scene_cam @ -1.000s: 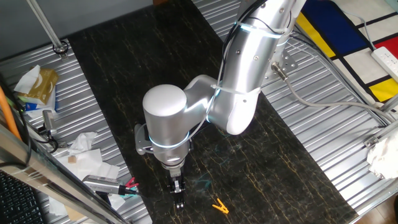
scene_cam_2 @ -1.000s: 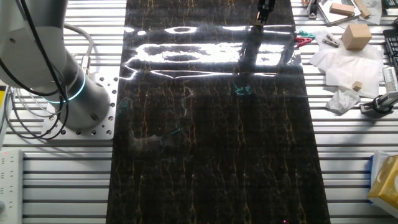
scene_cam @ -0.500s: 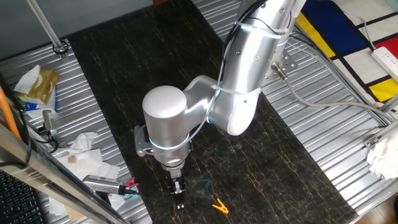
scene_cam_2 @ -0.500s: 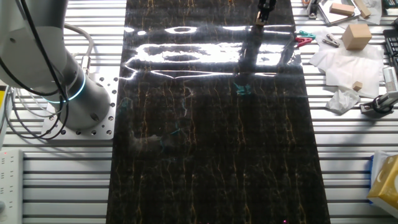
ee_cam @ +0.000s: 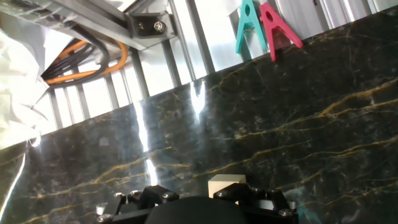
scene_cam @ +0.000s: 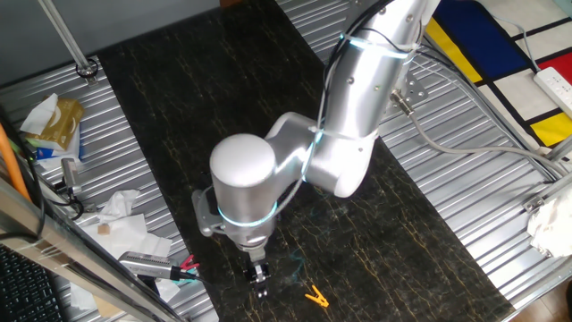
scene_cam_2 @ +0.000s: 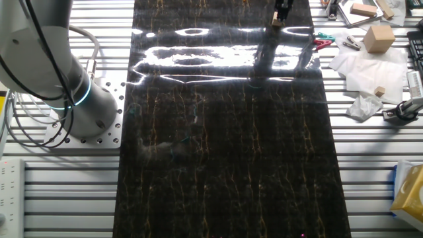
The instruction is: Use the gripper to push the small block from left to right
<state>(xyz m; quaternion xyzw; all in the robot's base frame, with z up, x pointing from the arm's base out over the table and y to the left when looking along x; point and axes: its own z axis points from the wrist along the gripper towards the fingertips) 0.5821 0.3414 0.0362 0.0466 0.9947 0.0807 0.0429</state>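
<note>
Tool: the tool hangs low over the dark marbled bench near its edge, under the bulky silver arm. The fixed views show only a narrow black tip, and the hand view shows the black tool body but not the fingertips — I cannot tell whether the fingers are apart or together.

Small block: the small block lies flat on the bench, directly against the front of the tool body in the hand view. In the other fixed view it shows as a pale speck just beside the tool tip, at the far end of the slab.

Reason for placement: judged, the tool is set low and tight behind the block so that a sideways sweep carries it along the surface — a push posture, not a grasp.

Surroundings: a yellow-orange clip lies on the bench near the tool. A teal clip and a red clip sit at the slab edge ahead of the block. Crumpled white paper, a larger wooden block and oddments lie on the ribbed metal off the slab.

Obstructions: judged, the yellow-orange clip is the nearest thing that might foul the path; the teal and red clips lie beyond, near the edge.
</note>
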